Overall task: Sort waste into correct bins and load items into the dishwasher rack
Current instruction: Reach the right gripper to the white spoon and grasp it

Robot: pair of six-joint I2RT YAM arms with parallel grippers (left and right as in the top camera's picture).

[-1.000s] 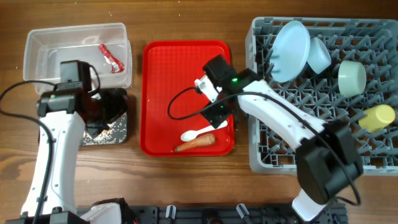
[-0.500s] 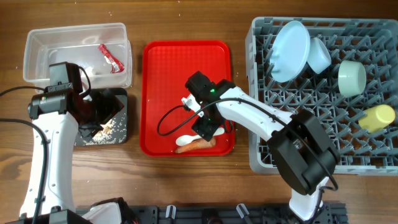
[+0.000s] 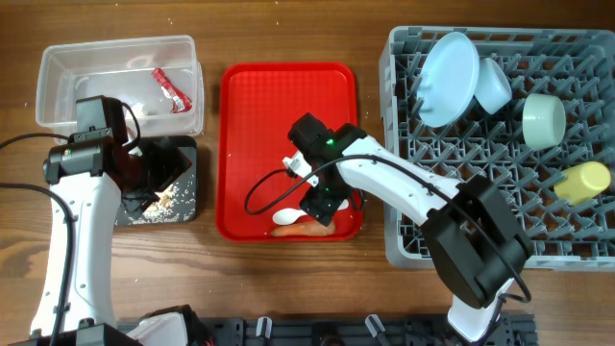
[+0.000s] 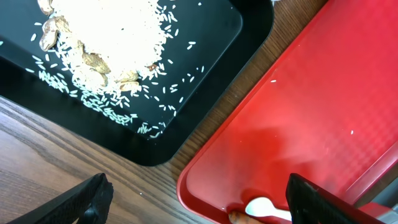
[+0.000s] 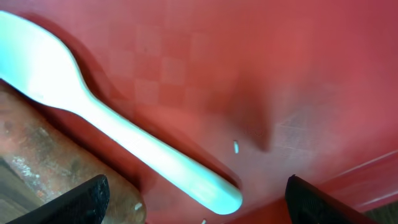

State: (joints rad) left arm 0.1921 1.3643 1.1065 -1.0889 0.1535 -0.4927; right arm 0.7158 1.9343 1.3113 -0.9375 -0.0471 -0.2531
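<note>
The white plastic spoon (image 5: 118, 130) and the orange carrot piece (image 5: 50, 168) lie at the front edge of the flat red tray (image 3: 259, 125). My right gripper (image 3: 322, 204) is open, low over the tray, with the spoon's handle end between its fingers (image 5: 196, 202). My left gripper (image 3: 144, 183) is open over the black tray (image 4: 205, 62), which holds peanuts in their shells and rice (image 4: 99, 43). The red wrapper (image 3: 171, 88) lies in the clear tub (image 3: 58, 77). The plate (image 3: 450, 77), two bowls (image 3: 492, 85) (image 3: 544, 119) and yellow cup (image 3: 584, 181) sit in the grey rack (image 3: 423, 240).
The spoon and carrot also show at the bottom of the left wrist view (image 4: 267, 208). A few rice grains lie on the red tray (image 5: 236, 147). Wooden table (image 3: 288, 279) surrounds everything.
My right gripper has moved down and left across the red tray to the spoon and carrot. My left arm shifted slightly left over the black tray, then stayed still.
</note>
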